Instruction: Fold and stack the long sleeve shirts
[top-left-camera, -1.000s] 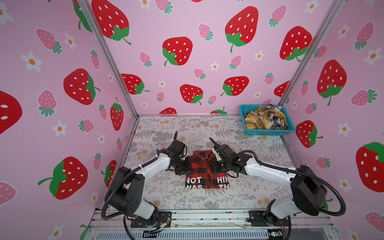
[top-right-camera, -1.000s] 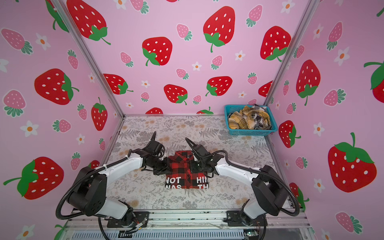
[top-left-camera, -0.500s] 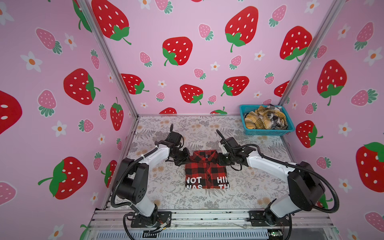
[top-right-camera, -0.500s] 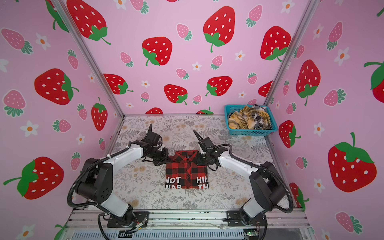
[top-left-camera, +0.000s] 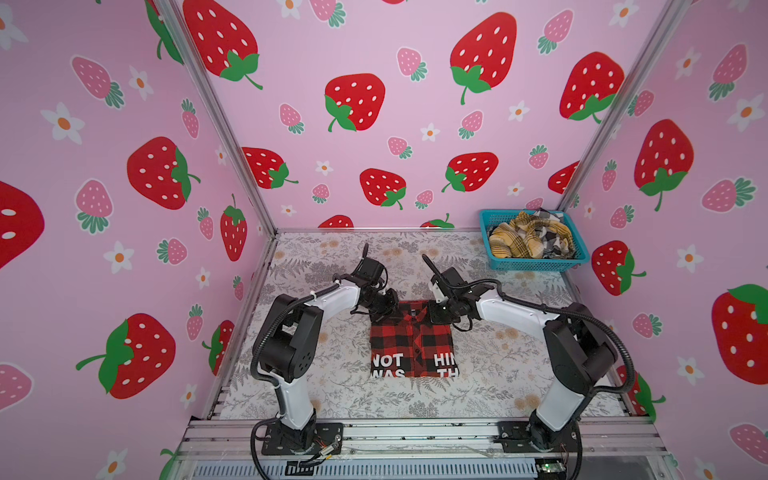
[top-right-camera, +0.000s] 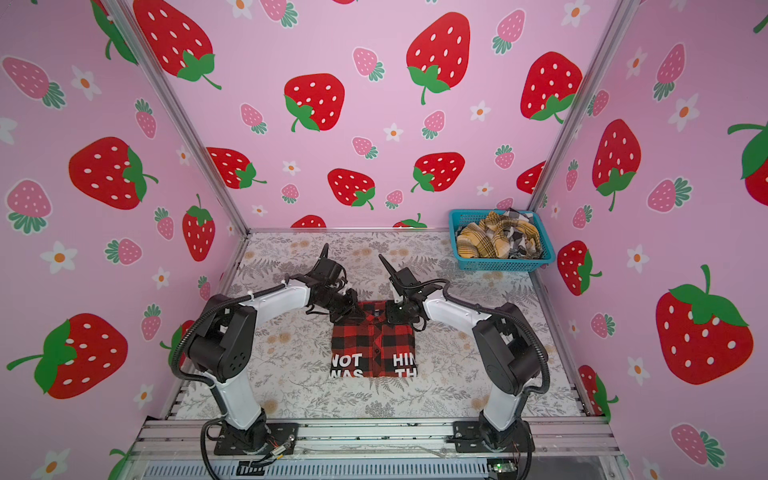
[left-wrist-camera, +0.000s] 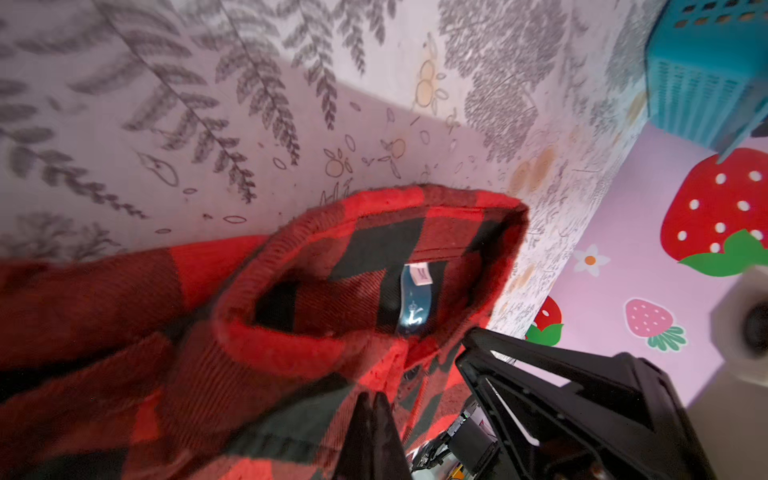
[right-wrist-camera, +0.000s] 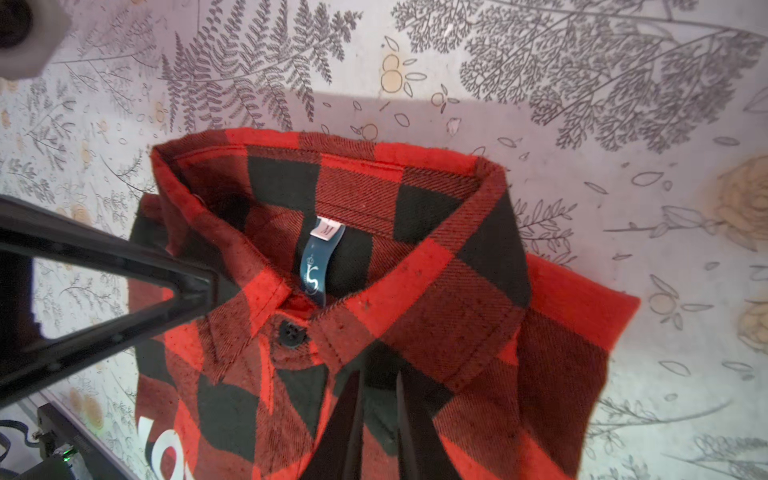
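Left gripper (left-wrist-camera: 372, 405) pressed together beside red shirt (top-left-camera: 411, 345) collar; right gripper (right-wrist-camera: 378, 386) slightly spread. Wrist views show blue neck label (right-wrist-camera: 318, 257) — top views alone show plaid shirts (top-left-camera: 523, 243) in basket (top-left-camera: 536, 262).

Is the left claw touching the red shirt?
Not touching. In the left wrist view the left claw is shut, and its tips are in full view above the red shirt fabric, which does not bunch around them.
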